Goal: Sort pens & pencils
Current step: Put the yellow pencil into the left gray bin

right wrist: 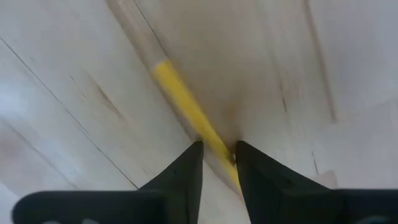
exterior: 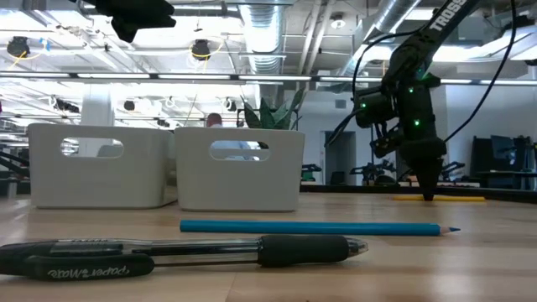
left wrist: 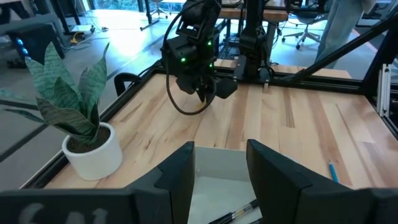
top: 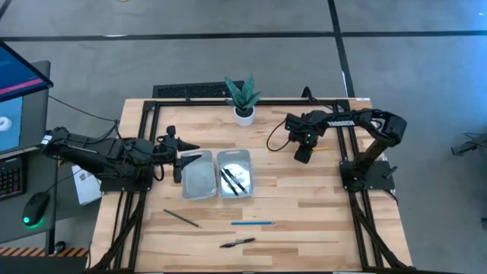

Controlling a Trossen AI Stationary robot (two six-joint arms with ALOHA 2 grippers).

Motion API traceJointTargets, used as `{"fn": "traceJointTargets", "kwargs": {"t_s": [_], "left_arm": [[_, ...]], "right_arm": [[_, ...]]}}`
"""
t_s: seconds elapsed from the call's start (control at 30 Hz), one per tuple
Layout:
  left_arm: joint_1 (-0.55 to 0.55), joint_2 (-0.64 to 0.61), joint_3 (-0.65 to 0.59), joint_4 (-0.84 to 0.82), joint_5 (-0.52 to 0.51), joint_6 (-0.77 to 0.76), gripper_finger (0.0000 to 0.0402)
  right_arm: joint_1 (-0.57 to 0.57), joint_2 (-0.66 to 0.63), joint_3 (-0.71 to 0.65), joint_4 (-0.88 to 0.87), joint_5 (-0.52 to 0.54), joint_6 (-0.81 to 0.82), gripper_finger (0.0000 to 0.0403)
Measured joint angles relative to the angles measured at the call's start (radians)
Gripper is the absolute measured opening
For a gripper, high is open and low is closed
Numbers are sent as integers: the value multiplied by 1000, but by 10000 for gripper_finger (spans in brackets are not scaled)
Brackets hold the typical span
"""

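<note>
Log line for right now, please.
right gripper: down on table, fingers astride yellow pencil | left gripper: open above trays | blue pencil: unsorted

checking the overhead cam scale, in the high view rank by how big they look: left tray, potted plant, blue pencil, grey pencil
1. left tray
2. potted plant
3. blue pencil and grey pencil: similar length, both thin, too close to rank.

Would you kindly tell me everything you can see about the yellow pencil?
The yellow pencil is a thin, straight stick with a yellow painted body and a blunt end. It lies flat on the wooden table, on its right side, far from both trays. The right gripper stands down over it, a dark finger on either side of the shaft, closing on it or just gripping; it does not look lifted. In the low view only a yellow strip shows beside the fingertips.
</note>
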Motion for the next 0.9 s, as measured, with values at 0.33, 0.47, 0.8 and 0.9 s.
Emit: {"fn": "traceJointTargets", "kwargs": {"t_s": [0.33,0.47,0.8,0.9], "left_arm": [[0,0,0,0,0,0,137],[0,0,0,0,0,0,137],[0,0,0,0,0,1,137],[0,0,0,0,0,8,137]], "right_arm": [[0,2,0,-1,-20,1,49],[0,2,-1,-4,-20,1,37],[0,-60,-7,-7,-70,93,48],[0,-112,-6,-15,-102,117,46]]}}
